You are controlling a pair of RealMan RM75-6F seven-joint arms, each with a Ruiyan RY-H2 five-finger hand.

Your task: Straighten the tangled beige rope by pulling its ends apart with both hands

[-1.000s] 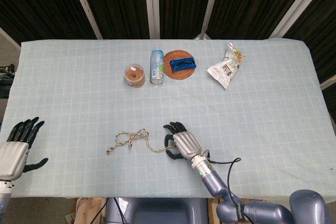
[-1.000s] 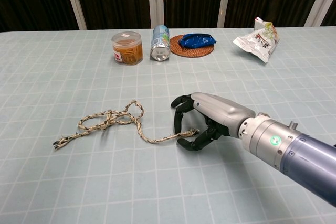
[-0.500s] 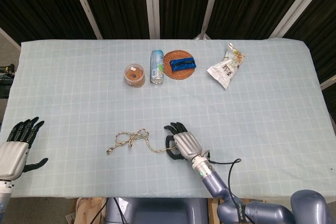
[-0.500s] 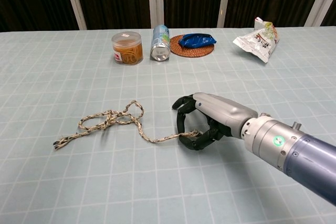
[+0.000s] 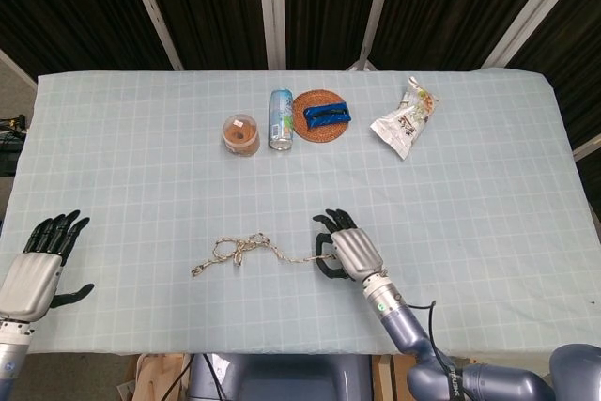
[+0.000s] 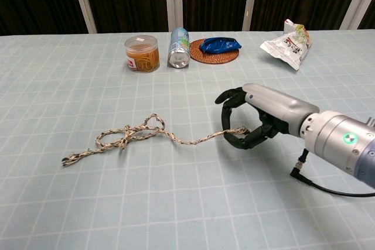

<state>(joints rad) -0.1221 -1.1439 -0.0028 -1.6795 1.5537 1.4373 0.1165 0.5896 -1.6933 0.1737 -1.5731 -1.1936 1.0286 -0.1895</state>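
The beige rope [image 5: 242, 252] [image 6: 136, 137] lies on the table with a knotted tangle near its left half and a frayed free end at the far left. My right hand [image 5: 345, 249] [image 6: 258, 119] pinches the rope's right end, and the stretch from the tangle to the hand runs nearly straight. My left hand [image 5: 38, 265] hovers at the table's left front corner with fingers spread, holding nothing, far from the rope; the chest view does not show it.
At the back of the table [image 5: 488, 194] stand a jar of rubber bands [image 5: 241, 134] [image 6: 142, 53], a can on its side [image 5: 281, 118] [image 6: 179, 47], a woven coaster with a blue packet [image 5: 320, 115] [image 6: 218, 47], and a snack bag [image 5: 407, 118] [image 6: 288, 42].
My right hand closed on the rope's right end and drew it to the right, straightening that stretch and dragging the tangle along. The left hand barely moved.
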